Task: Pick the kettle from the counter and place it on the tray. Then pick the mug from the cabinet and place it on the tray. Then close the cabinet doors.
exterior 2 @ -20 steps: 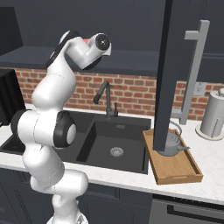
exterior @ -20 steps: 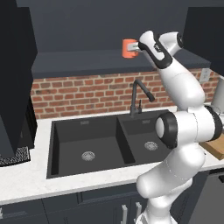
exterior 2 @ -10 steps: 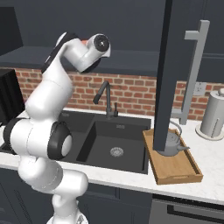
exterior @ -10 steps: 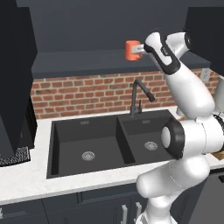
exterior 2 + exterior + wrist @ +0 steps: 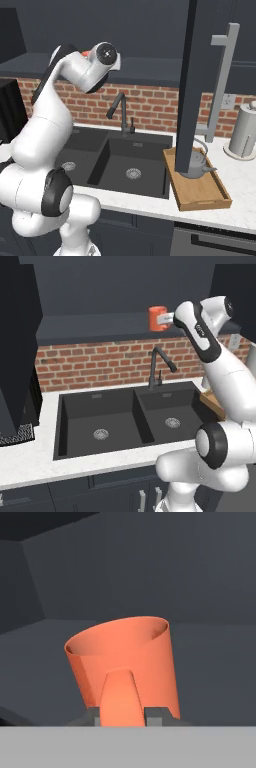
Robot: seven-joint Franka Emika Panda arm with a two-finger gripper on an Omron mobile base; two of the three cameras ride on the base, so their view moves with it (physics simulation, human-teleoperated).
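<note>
The orange mug (image 5: 157, 318) hangs at the front of the open dark cabinet (image 5: 100, 291), close over its shelf. My gripper (image 5: 167, 319) reaches it from the right. In the hand view the mug (image 5: 122, 652) looks tilted, and my gripper (image 5: 125, 716) is shut on its loop handle, a dark fingertip on either side. The grey kettle (image 5: 199, 163) stands on the wooden tray (image 5: 202, 196) on the white counter (image 5: 240, 175), partly hidden behind an open cabinet door (image 5: 192, 85).
The black double sink (image 5: 125, 421) and its dark faucet (image 5: 158, 363) lie below the mug. The other open door (image 5: 15, 346) hangs at the left. A pale grey cylinder (image 5: 245, 132) stands right of the tray. A brick wall backs the counter.
The arm has carried the mug forward, toward my base. The elbow has swung rightward. Kettle, tray and doors have not moved.
</note>
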